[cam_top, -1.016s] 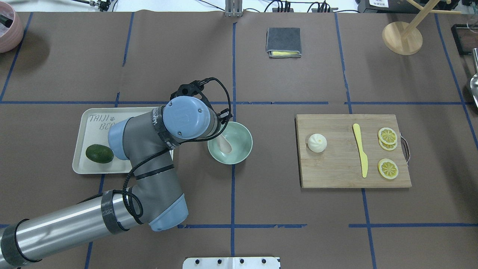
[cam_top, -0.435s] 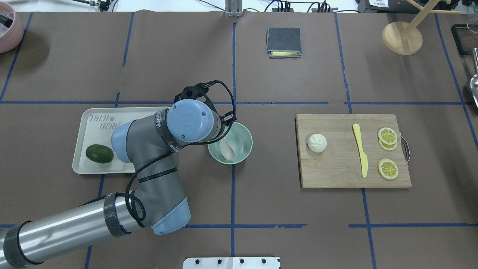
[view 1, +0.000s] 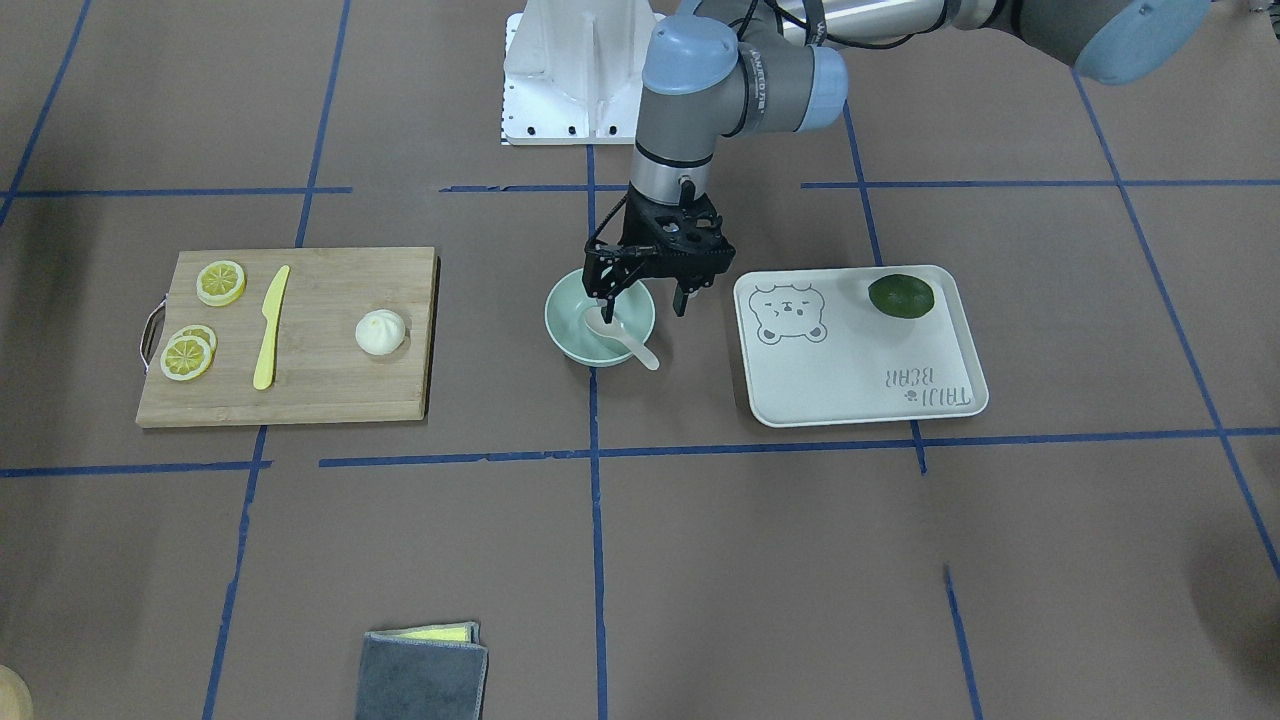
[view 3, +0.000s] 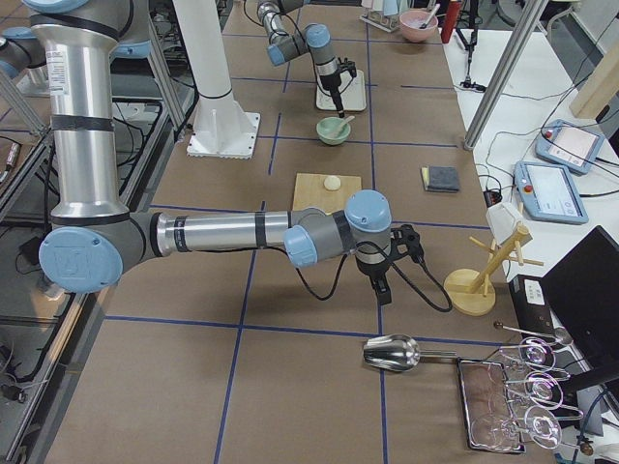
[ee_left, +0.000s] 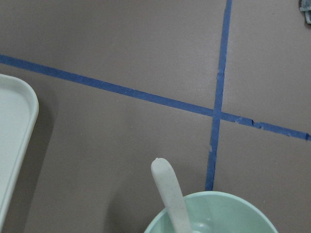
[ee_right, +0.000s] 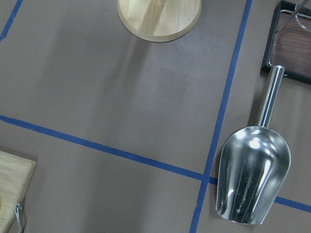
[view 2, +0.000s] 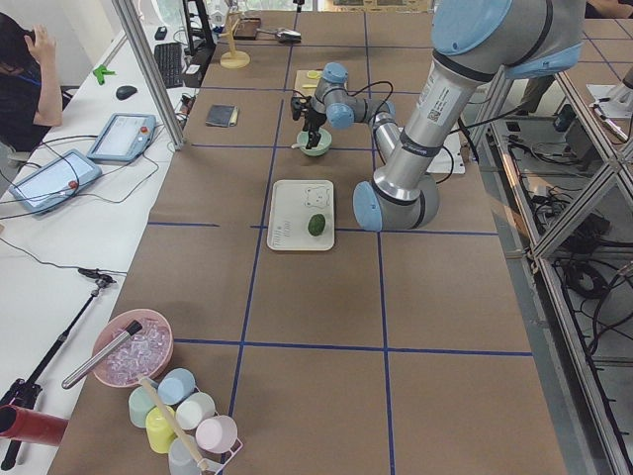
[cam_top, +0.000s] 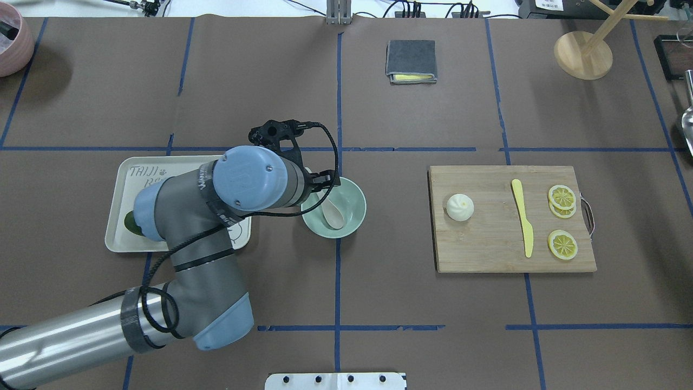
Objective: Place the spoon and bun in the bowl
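The pale spoon [cam_top: 331,211] lies in the mint-green bowl [cam_top: 358,201], its handle leaning over the rim [view 1: 641,353]. The left wrist view shows the handle [ee_left: 167,191] sticking up from the bowl [ee_left: 228,213]. My left gripper [view 1: 645,300] hangs open and empty just above the bowl's edge on the tray side. The white pleated bun [cam_top: 459,207] sits on the wooden cutting board [cam_top: 487,249], also in the front view [view 1: 380,332]. My right gripper [view 3: 382,280] hovers far off near the metal scoop; I cannot tell whether it is open.
A yellow knife [cam_top: 522,216] and lemon slices [cam_top: 562,244] share the board. A cream tray [view 1: 860,370] with a dark green avocado [view 1: 900,296] lies beside the bowl. A grey cloth [cam_top: 411,60], a wooden stand [cam_top: 583,54] and a metal scoop [ee_right: 252,174] are farther off.
My left wrist has risen a little. The spoon stays in the bowl, shifted slightly.
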Controlling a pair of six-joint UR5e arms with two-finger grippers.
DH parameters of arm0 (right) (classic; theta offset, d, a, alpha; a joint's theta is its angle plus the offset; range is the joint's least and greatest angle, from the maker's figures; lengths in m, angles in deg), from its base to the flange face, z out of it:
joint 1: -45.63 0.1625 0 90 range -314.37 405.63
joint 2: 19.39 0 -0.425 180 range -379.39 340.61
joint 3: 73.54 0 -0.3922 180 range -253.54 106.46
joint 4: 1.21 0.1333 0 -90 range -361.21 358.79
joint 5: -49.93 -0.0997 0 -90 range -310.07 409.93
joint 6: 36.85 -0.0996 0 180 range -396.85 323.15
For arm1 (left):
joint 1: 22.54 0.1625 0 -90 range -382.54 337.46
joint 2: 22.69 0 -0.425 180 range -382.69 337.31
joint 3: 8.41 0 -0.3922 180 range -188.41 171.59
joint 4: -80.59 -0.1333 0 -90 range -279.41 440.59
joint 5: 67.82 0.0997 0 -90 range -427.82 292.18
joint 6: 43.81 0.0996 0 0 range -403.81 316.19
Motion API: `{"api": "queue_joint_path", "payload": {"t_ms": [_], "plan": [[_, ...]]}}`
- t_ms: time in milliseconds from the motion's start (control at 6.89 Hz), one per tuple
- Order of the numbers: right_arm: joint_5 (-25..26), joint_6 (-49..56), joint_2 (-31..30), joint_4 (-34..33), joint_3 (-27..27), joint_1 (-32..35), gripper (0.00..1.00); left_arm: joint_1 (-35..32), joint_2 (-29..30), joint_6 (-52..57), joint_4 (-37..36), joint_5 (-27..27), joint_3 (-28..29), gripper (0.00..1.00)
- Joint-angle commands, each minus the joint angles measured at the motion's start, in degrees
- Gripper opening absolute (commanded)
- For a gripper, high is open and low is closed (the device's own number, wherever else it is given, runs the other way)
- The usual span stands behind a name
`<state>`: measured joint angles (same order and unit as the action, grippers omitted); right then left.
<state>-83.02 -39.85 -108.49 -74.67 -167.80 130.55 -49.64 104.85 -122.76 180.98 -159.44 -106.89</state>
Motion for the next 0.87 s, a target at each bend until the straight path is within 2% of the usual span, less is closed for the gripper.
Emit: {"api": "queue_joint_path", "payload": {"t_ms": [0, 145, 290, 435, 581, 726], "plan": [[-1.3, -2.2, 0.8, -1.5, -1.8, -2.1, 1.00, -5.6, -3.7, 16.7, -4.6, -4.7, -7.7, 1.00], [-1.1, -4.2, 3.4, -7.1, -4.9, -4.0, 1.00, -10.6, -8.6, 25.8, -6.2, -6.9, -12.0, 1.00], [-1.1, -4.5, 5.8, -14.4, -9.8, -5.6, 1.00, -16.8, -12.6, 35.5, -6.2, -10.1, -13.2, 1.00], [-0.8, -5.6, 9.1, -22.1, -14.7, -7.6, 1.00, -25.4, -14.9, 44.3, -6.2, -16.6, -12.4, 1.00], [-0.6, -10.4, 11.2, -26.1, -18.9, -11.0, 1.00, -35.5, -18.3, 52.2, -5.9, -29.2, -8.3, 1.00], [-0.6, -17.7, 12.5, -26.1, -21.4, -14.9, 1.00, -41.7, -22.8, 59.9, -6.2, -35.7, -6.1, 1.00]]}}
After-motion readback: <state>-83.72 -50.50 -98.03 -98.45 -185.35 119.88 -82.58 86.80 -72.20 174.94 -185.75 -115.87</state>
